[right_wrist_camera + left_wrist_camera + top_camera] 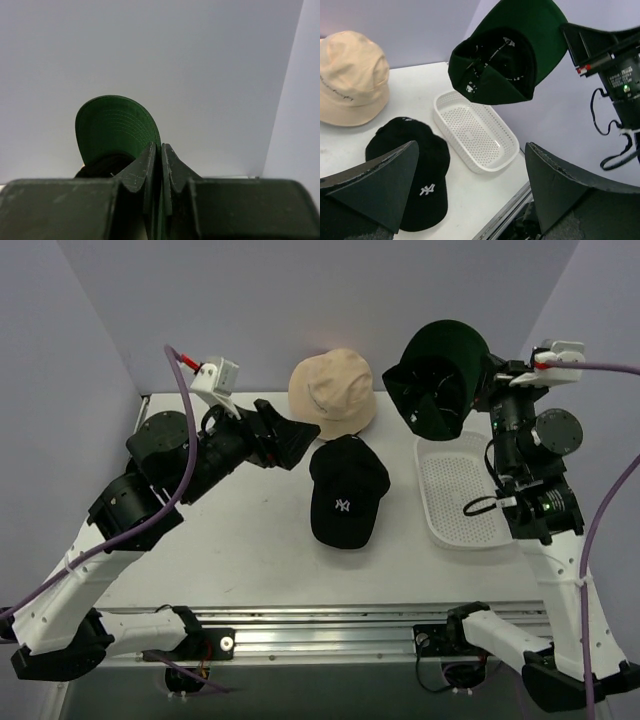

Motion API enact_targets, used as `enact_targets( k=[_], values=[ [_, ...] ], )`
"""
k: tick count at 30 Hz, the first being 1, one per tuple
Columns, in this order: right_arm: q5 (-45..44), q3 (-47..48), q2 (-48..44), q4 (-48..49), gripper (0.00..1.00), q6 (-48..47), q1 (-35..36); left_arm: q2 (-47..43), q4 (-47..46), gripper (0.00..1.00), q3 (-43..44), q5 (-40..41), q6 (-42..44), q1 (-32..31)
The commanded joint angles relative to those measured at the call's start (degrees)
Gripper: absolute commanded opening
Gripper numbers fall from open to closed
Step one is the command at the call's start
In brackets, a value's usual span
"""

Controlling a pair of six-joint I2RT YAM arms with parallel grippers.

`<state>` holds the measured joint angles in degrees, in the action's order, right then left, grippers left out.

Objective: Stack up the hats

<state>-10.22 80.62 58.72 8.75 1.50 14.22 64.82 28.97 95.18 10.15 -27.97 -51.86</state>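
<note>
My right gripper (pixel 487 380) is shut on the dark green hat (pixel 440 378) and holds it in the air above the far end of the white tray (pixel 462 525), its inside facing the camera. It also shows in the right wrist view (pixel 116 130) and the left wrist view (pixel 507 52). The black baseball cap (pixel 345 492) with a white logo lies on the table centre. The tan bucket hat (pixel 332 392) sits behind it. My left gripper (pixel 297 440) is open and empty, just left of the black cap. No pink hat is in view.
The white perforated tray (pixel 475 131) lies on the right of the table, under the held hat. Grey walls close in the back and both sides. A metal rail (pixel 330 640) runs along the near edge.
</note>
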Motion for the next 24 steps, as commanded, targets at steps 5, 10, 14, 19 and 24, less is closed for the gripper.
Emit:
enact_targets(
  k=[5, 10, 14, 19, 24],
  values=[
    [4.85, -0.81, -5.45, 7.95, 0.00, -10.46, 4.68, 11.71, 7.50, 0.96, 21.15, -9.87, -5.33, 0.70],
    [9.15, -0.46, -5.37, 7.24, 0.00, -12.30, 5.29, 17.35, 8.20, 0.96, 29.88, -11.90, -11.66, 1.32],
    [11.34, 3.21, -1.78, 5.14, 0.00, -14.15, 6.26, 22.54, 10.05, 0.97, 36.56, -13.67, -14.66, 1.93],
    [8.04, 6.30, 1.83, 4.87, 0.00, -18.01, 10.82, 23.69, 9.53, 0.97, 36.75, -14.72, -16.33, 4.12],
    [-3.54, 9.55, 8.07, 4.69, 0.00, -28.53, 23.88, 22.90, 6.89, 0.97, 33.59, -18.23, -18.70, 9.57]
  ],
)
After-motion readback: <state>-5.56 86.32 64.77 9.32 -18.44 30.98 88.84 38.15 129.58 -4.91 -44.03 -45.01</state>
